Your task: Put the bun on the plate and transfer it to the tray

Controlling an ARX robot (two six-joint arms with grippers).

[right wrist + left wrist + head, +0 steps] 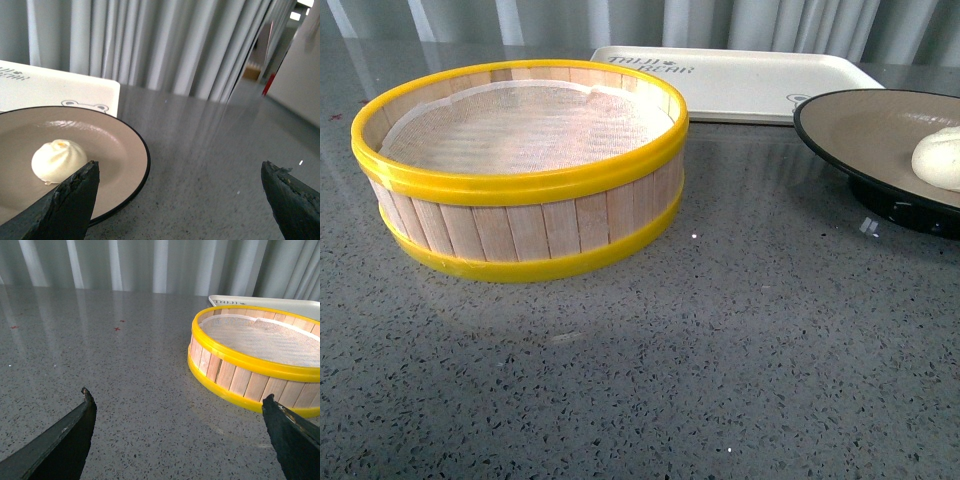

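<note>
Front view: bun (940, 158) lies on plate (865, 130) at three o'clock, tray (740, 82) behind; left gripper (178, 396) and right gripper (180, 166) released, empty.

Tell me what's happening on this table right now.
The bun is already on the plate, which stands on the counter next to the tray, not on it. The steamer basket holds only its cloth liner. Both tools are open and empty: the left tool near the basket, the right tool by the plate.

Cams: one body view, two low wrist views.
Front looks across table (720, 380) at basket (520, 230). Left wrist shares basket and tray (280, 302). Right wrist sits close on plate (110, 145), shared with front.
</note>
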